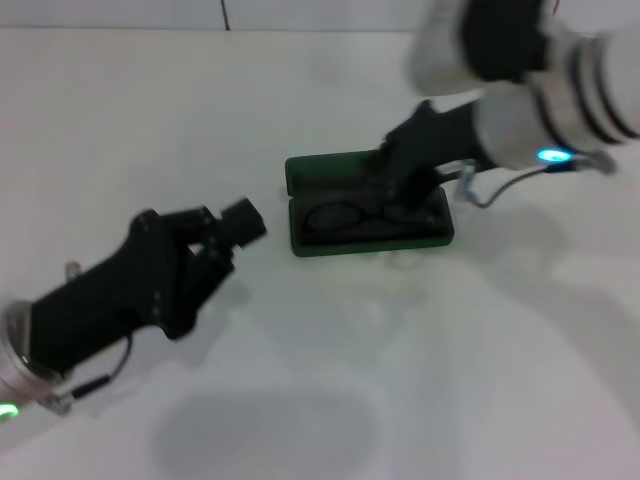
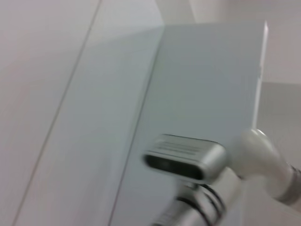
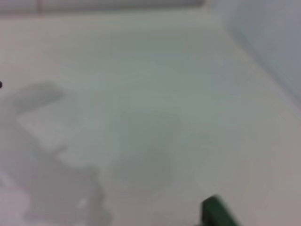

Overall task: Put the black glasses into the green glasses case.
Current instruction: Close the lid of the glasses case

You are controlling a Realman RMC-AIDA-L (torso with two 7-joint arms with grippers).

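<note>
On the table [image 1: 150, 120]: one green glasses case [image 1: 368, 213], one pair of black glasses [image 1: 365, 213], two grippers.
Case: lies open, lid back, near the table's middle; one corner shows in the right wrist view.
Contents: the black glasses lie inside the case's lower half, lenses side by side.
Right gripper [image 1: 400, 178]: down over the case's right part, above the glasses; whether its fingers are parted or clenched, cannot tell.
Left gripper [image 1: 232, 226]: just left of the case, apart from it, grasping nothing; finger state unclear.

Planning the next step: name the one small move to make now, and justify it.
Probably lift the right gripper clear of the green glasses case. The black glasses already appear to lie inside the open case, with that gripper over its right part. The left gripper waits apart to the left.
</note>
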